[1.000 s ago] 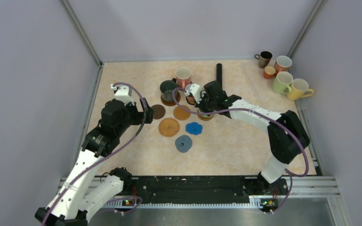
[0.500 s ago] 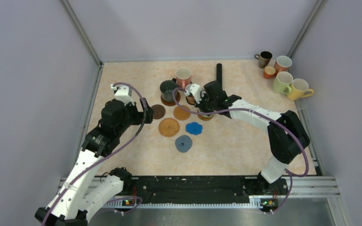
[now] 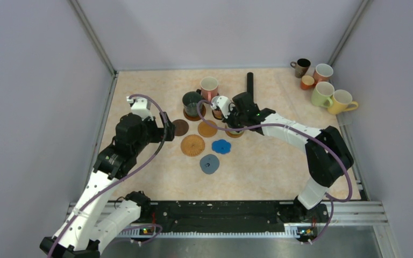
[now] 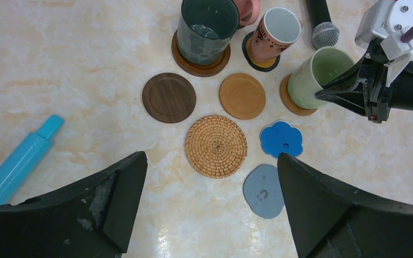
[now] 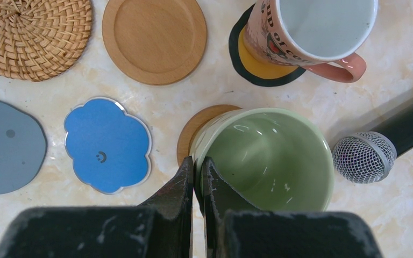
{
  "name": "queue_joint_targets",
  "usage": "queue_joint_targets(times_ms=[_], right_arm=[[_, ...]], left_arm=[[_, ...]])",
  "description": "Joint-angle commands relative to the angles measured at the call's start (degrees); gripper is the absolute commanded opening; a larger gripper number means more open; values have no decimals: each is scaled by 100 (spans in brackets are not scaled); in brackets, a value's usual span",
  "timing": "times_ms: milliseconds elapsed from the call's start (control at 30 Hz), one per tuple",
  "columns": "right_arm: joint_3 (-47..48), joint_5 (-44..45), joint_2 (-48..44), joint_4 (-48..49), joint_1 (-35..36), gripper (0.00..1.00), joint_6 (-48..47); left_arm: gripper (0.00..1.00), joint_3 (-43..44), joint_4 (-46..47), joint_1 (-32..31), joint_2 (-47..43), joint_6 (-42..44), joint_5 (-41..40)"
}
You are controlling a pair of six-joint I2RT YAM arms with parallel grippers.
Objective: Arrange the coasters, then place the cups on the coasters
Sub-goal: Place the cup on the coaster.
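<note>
My right gripper [image 5: 198,167] is shut on the near rim of a pale green cup [image 5: 269,161], which stands on a tan coaster [image 5: 193,134]. Beside it, a pink printed cup [image 5: 312,27] sits on the black-and-orange coaster [image 5: 258,70]. A dark green cup [image 4: 207,27] rests on a brown coaster [image 4: 200,67]. Bare coasters lie in front: dark brown [image 4: 169,97], tan wooden [image 4: 242,95], woven [image 4: 215,145], blue flower [image 4: 281,138] and grey-blue [image 4: 263,191]. My left gripper [image 4: 211,156] hangs open above them, holding nothing.
A black microphone [image 3: 250,83] with a grey head [image 5: 364,157] lies just behind the green cup. Several more cups [image 3: 322,86] cluster at the back right corner. A light blue rolling pin lies to the left. Walls enclose the table.
</note>
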Motion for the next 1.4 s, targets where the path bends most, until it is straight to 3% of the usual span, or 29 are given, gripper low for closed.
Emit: queue_joint_targets(times_ms=[0, 1367], right_arm=[[252, -95, -332, 197, 18, 0, -26], [231, 0, -446, 312, 21, 0, 120]], left_arm=[[96, -31, 203, 26, 22, -14, 71], [96, -34, 226, 51, 35, -30, 141]])
